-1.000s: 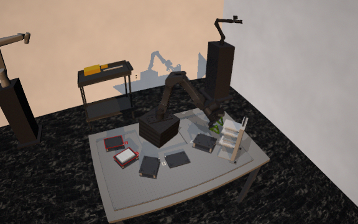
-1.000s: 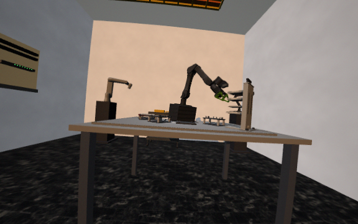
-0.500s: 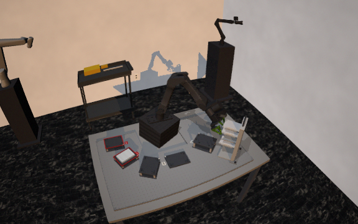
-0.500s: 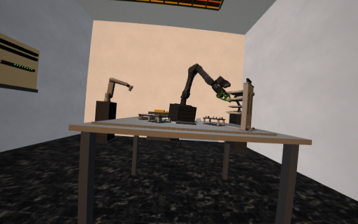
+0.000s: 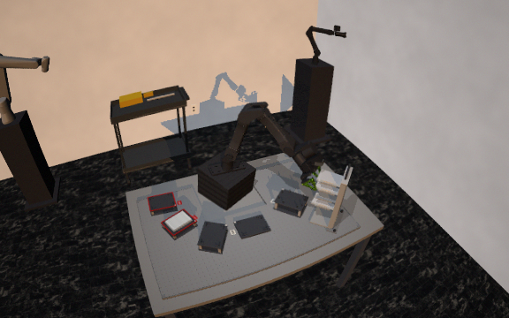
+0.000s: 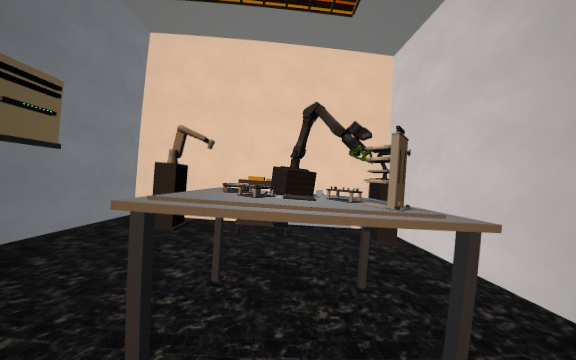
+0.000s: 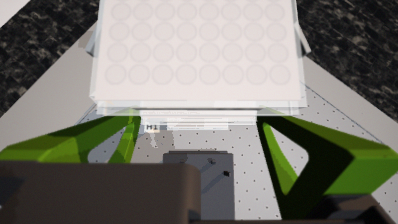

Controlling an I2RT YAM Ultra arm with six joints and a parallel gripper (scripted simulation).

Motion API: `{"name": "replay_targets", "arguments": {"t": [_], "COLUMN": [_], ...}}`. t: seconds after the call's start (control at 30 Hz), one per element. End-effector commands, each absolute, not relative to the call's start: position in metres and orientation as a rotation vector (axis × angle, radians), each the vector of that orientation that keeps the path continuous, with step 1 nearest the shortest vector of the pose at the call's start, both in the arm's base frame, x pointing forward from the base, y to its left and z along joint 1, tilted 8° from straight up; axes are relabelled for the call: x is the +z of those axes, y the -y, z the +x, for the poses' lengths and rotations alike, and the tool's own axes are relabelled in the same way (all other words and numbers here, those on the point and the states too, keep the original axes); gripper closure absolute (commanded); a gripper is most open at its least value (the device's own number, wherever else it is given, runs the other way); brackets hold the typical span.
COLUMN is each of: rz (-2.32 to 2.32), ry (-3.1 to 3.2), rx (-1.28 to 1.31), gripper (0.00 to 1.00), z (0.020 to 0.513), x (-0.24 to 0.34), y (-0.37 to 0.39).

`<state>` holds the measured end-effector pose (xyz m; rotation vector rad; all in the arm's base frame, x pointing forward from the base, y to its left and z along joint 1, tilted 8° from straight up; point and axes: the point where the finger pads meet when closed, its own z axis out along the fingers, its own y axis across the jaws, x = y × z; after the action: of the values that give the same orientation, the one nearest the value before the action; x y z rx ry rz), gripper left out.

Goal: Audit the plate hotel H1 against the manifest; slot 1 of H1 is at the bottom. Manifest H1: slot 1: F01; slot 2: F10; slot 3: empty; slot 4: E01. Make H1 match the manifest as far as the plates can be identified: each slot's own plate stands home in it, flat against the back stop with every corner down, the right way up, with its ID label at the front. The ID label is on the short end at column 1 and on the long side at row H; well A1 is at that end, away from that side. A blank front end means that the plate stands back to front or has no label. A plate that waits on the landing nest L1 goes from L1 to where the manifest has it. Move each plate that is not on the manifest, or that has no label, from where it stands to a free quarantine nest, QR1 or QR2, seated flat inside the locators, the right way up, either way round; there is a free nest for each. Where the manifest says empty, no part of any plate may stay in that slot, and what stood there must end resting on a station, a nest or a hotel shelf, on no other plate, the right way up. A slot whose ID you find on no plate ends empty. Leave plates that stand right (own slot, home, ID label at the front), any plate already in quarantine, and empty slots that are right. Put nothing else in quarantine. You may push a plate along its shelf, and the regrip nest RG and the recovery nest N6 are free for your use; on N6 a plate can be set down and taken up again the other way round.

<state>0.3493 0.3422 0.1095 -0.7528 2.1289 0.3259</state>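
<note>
The green-fingered end effector (image 7: 197,145) stands apart, holding nothing, at the tan plate hotel (image 5: 340,199) on the grey counter (image 5: 281,261). A white well plate (image 7: 197,50) fills the top shelf. Another white plate (image 5: 178,221) sits in a red-framed nest (image 5: 164,226).

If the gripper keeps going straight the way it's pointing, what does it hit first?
Probably the top white plate in the hotel: the open gripper faces its near end, fingers apart to either side. Depth unclear.
</note>
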Motion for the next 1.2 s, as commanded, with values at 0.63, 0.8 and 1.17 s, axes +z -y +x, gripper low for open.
{"name": "replay_targets", "arguments": {"t": [0.63, 0.8, 1.17], "rz": [-0.743, -0.743, -0.743], "ry": [-2.106, -2.106, -2.106], "rx": [0.338, 0.338, 0.338], "gripper": [0.14, 0.14, 0.14], "z": [0.3521, 0.3521, 0.3519], "x": [0.12, 0.12, 0.122], "y": [-0.3453, -0.3453, -0.3452]}}
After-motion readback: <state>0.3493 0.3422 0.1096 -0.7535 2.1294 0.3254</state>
